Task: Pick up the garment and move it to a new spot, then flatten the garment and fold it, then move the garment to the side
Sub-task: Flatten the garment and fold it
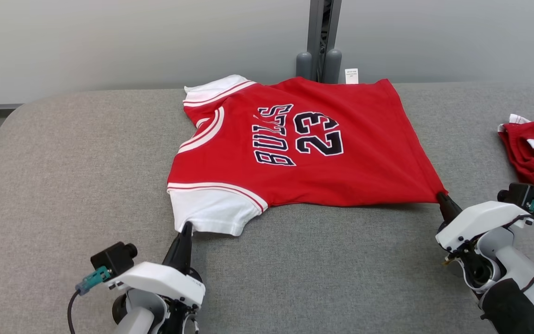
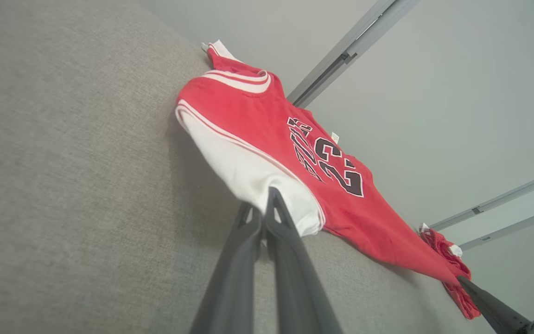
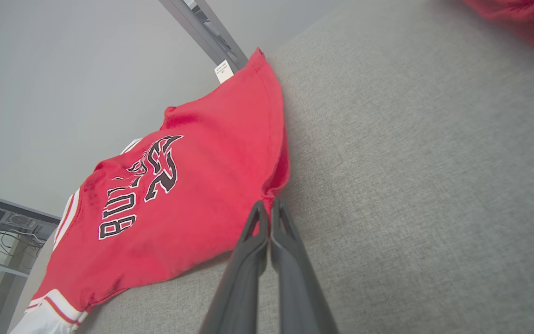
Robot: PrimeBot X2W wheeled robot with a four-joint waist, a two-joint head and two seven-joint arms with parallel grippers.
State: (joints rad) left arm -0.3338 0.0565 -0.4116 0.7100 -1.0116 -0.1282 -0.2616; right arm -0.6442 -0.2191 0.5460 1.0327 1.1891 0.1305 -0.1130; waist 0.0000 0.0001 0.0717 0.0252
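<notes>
Left gripper (image 1: 187, 228) sits at the lower left of the head view with its two dark fingers pressed together, no gap between them, pinched on the near edge of the white sleeve (image 1: 206, 211) of the red shirt (image 1: 364, 162). The left wrist view shows the closed fingertips (image 2: 276, 208) meeting the sleeve cloth. The shirt lies spread, print side up, on the grey padded table (image 1: 63, 162), towards the far middle of it, with the collar to the left and the bottom hem to the right. Black lettering (image 1: 271, 139) and the number 23 (image 1: 318, 134) read sideways across the chest. A small white label (image 1: 351, 75) shows at the far edge of the shirt, just beside a grey upright post (image 1: 321, 37) behind the table. The near edge of the shirt runs in a taut line between the two grippers, with a shadow under it. Right gripper (image 1: 441, 195) sits at the lower right, fingers likewise closed with no gap, gripping the near hem corner (image 1: 429, 190) of the shirt. The right wrist view shows the red corner bunched at the fingertips (image 3: 282, 227). Further right, well apart from the shirt, a second red and white piece of clothing (image 1: 533, 153) lies at the table edge.
</notes>
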